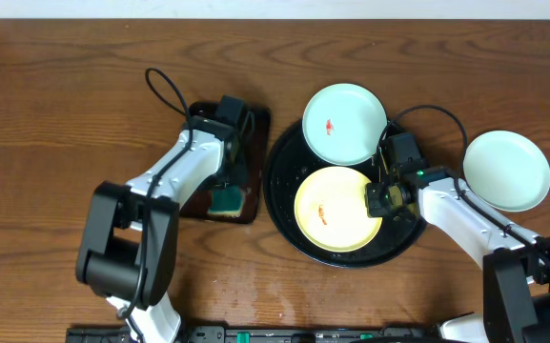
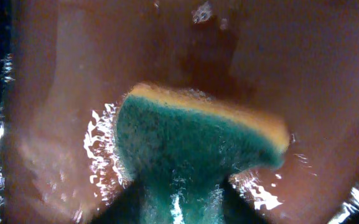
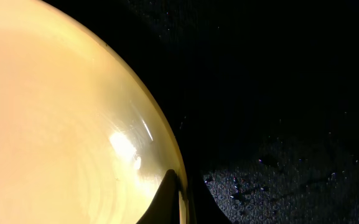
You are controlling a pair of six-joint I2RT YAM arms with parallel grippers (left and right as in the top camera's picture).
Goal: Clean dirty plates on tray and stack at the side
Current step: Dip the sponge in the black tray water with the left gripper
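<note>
Yellow plate (image 1: 332, 211) on black tray (image 1: 276, 181) pinched at rim by closed right gripper (image 1: 381, 198), green sponge (image 2: 191, 149) squeezed in left gripper (image 1: 227, 188) over small rectangular tray (image 1: 257, 126)

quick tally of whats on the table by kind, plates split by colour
mint-white plates: 2
yellow plate: 1
round black tray: 1
rectangular dark tray: 1
sponge: 1
total: 6
</note>
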